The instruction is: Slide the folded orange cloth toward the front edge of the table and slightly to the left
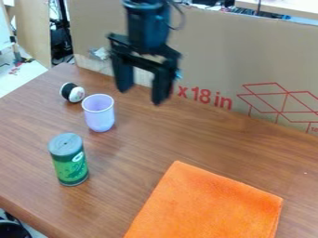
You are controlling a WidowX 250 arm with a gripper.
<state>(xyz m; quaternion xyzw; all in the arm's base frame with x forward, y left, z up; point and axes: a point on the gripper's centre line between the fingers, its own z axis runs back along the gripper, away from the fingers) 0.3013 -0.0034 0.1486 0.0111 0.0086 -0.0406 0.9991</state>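
My black gripper (142,95) hangs over the back of the wooden table, in the upper middle of the camera view. Its two fingers stand well apart with nothing between them. Below and to its left is an upright lavender cup (100,116). Just behind that cup, a small black and white round object (72,92) lies on the table. A green can with a grey lid (69,162) stands upright at the left, nearer the front. An orange cloth (208,204) lies flat at the front, right of centre.
The wooden table (149,148) has a large cardboard panel (229,60) standing along its back edge. The table's left edge runs down to the front left corner, with floor and dark equipment beyond it.
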